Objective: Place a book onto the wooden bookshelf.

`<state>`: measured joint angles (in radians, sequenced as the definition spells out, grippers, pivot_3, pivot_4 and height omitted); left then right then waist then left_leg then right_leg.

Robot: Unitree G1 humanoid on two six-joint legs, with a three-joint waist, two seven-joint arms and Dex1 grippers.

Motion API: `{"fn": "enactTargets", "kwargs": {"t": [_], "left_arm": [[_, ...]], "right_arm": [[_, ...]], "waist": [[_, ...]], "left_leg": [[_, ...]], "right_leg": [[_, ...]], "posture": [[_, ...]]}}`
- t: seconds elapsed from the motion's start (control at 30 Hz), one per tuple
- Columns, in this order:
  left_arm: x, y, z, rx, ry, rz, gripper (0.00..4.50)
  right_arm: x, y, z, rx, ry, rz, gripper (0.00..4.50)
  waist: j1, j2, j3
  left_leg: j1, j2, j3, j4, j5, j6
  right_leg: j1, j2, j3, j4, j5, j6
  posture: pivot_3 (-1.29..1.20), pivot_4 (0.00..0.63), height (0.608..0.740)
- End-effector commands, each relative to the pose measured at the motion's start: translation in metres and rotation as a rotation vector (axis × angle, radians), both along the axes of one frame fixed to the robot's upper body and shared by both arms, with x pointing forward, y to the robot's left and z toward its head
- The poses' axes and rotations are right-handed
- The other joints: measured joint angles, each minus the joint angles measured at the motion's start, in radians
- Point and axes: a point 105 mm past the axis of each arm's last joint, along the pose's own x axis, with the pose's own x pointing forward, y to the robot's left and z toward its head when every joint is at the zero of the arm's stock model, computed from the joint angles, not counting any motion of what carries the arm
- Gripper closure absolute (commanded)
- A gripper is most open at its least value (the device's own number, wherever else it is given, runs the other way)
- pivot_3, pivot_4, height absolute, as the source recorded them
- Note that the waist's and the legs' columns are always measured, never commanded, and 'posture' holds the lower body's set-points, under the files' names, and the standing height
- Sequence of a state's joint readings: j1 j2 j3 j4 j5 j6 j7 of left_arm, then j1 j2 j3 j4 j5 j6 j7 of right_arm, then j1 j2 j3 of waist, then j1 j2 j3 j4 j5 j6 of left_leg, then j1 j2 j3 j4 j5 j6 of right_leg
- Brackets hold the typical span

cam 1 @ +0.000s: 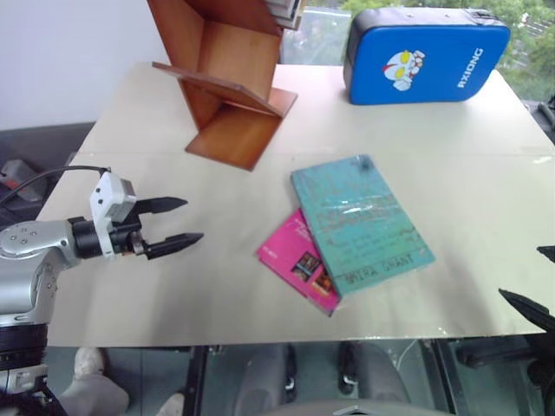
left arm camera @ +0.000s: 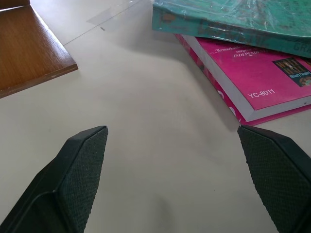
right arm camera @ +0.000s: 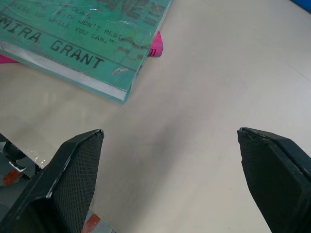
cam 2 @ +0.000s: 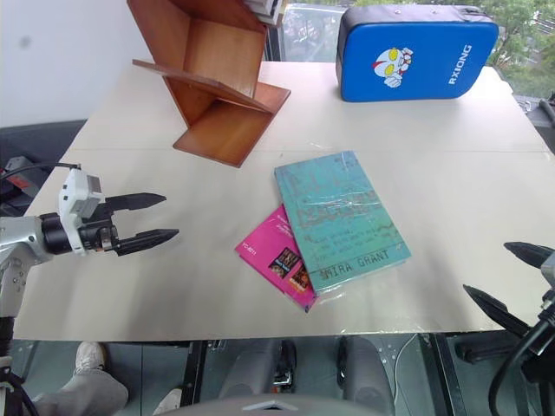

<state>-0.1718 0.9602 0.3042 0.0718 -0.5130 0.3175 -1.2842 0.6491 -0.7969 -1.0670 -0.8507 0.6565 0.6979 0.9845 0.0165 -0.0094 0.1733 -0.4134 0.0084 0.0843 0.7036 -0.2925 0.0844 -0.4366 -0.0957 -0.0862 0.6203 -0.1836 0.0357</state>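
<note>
Left gripper [cam 1: 179, 227] is hanging over the left side of the table [cam 1: 156, 286], its two black fingers spread wide and gripping nothing — pointing right, toward the books, well apart from them. Left wrist view is confirming it: both fingertips [left arm camera: 82, 160] are sitting far apart over bare tabletop, with the books just beyond.

Right gripper [cam 2: 512, 282] is hovering at the near right edge of the table, fingers also gaping wide and empty, aiming left toward the book's near corner, not touching it.

The book [cam 1: 360, 221] — teal-green, glossy, dark lettering along its near edge — is lying flat in the middle of the table, turned at an angle. It is resting partly on top of a pink book [cam 1: 299, 260], which is sticking out from under its left side and near-left corner. In the right wrist view the teal cover's lettering and pale page edge are showing, with a bit of pink peeking out past one corner.

The wooden bookshelf [cam 1: 230, 78] is standing at the far left of the table, reddish-brown slanted boards forming tilted compartments; its base board is lying flat on the tabletop, apart from both books. A blue padded case [cam 1: 425, 56] with a cartoon figure is standing at the far right edge, well apart from the shelf.
</note>
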Motion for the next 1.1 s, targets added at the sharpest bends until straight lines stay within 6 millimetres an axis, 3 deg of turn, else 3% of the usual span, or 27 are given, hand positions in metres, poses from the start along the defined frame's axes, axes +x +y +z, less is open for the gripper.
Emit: {"fn": "enactTargets", "kwargs": {"t": [0.03, 0.27, 0.4, 0.57, 0.67, 0.73, 1.1], "left_arm": [[0.001, -0.006, 0.015, -0.004, -0.060, -0.034, 0.00], [-0.002, -0.038, 0.036, -0.108, -0.138, -0.219, 0.00], [-0.007, -0.049, 0.039, -0.104, -0.139, -0.309, 0.00], [-0.014, -0.064, 0.044, -0.103, -0.153, -0.397, 0.00], [-0.021, -0.065, 0.044, -0.109, -0.147, -0.422, 0.00], [-0.025, -0.061, 0.041, -0.112, -0.129, -0.403, 0.00], [-0.026, -0.049, 0.029, -0.142, -0.095, -0.323, 0.00]], "right_arm": [[0.010, 0.005, 0.007, 0.001, -0.028, 0.025, 0.25], [0.063, 0.026, 0.006, 0.042, -0.074, 0.023, 2.62], [0.096, 0.030, -0.004, -0.013, -0.056, -0.011, 4.39], [0.146, 0.027, -0.028, -0.104, -0.043, -0.061, 4.39], [0.164, 0.044, -0.037, -0.094, -0.051, 0.008, 4.39], [0.168, 0.061, -0.040, -0.059, -0.042, 0.081, 4.39], [0.168, 0.113, -0.043, -0.005, -0.056, 0.227, 4.39]], "waist": [[0.000, 0.000, 0.000], [-0.002, -0.001, 0.000], [-0.003, -0.001, 0.000], [-0.003, -0.001, 0.000], [-0.004, -0.001, 0.001], [-0.008, 0.000, 0.001], [-0.006, 0.001, 0.002]], "left_leg": [[0.000, 0.000, 0.000, 0.000, 0.000, 0.000], [0.001, 0.000, 0.002, 0.000, 0.001, 0.000], [0.000, 0.000, 0.004, 0.000, 0.003, 0.004], [0.000, -0.001, 0.007, 0.001, 0.004, 0.005], [-0.001, -0.001, 0.007, 0.001, 0.004, 0.005], [-0.001, 0.000, 0.007, 0.000, 0.004, 0.005], [-0.001, 0.000, 0.007, 0.000, 0.004, 0.004]], "right_leg": [[0.000, 0.000, 0.000, 0.000, 0.000, 0.000], [0.000, 0.000, 0.001, 0.002, -0.002, 0.003], [-0.003, 0.002, 0.001, 0.003, 0.000, 0.000], [-0.004, 0.007, 0.001, 0.003, 0.000, 0.000], [-0.004, 0.008, 0.001, 0.003, 0.002, 0.003], [-0.005, 0.009, 0.001, 0.003, 0.002, 0.004], [-0.004, 0.009, 0.000, 0.004, 0.001, 0.006]], "posture": [[0.00, 0.150, 0.738], [0.00, 0.150, 0.738], [0.00, 0.150, 0.738], [0.00, 0.150, 0.738], [0.00, 0.150, 0.738], [0.00, 0.150, 0.738], [0.00, 0.150, 0.738]]}}
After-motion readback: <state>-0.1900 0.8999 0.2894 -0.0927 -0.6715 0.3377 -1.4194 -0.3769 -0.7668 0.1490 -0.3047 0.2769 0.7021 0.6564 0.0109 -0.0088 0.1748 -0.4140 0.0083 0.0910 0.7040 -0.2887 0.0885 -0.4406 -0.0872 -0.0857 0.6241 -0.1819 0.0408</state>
